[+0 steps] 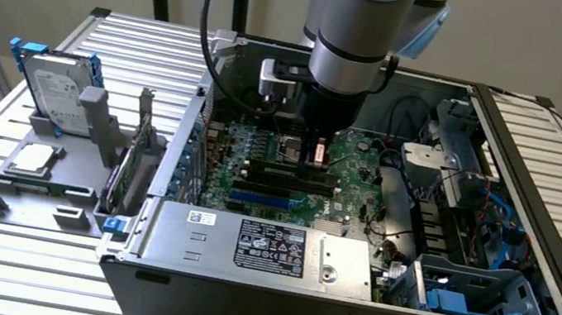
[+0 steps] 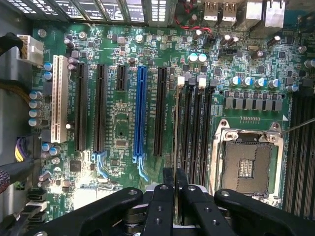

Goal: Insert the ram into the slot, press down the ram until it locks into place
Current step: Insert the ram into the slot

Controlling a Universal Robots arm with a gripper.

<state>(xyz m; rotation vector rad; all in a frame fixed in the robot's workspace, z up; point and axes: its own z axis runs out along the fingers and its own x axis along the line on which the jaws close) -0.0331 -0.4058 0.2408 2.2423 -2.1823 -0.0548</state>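
Insertion step in hand: end effector clamped on the ram, held edge-on just over the slot near the CPU socket, apparently not yet seated. Seating likely calls for the ram's edge parallel to the slot and level pressure.

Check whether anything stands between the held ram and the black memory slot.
Nothing visible does. The ram, clamped edge-on in the jaws, lines up along the row of black slots, whose channels look empty.

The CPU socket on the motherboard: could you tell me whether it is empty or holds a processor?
Empty: the CPU socket shows bare contacts inside its metal frame.
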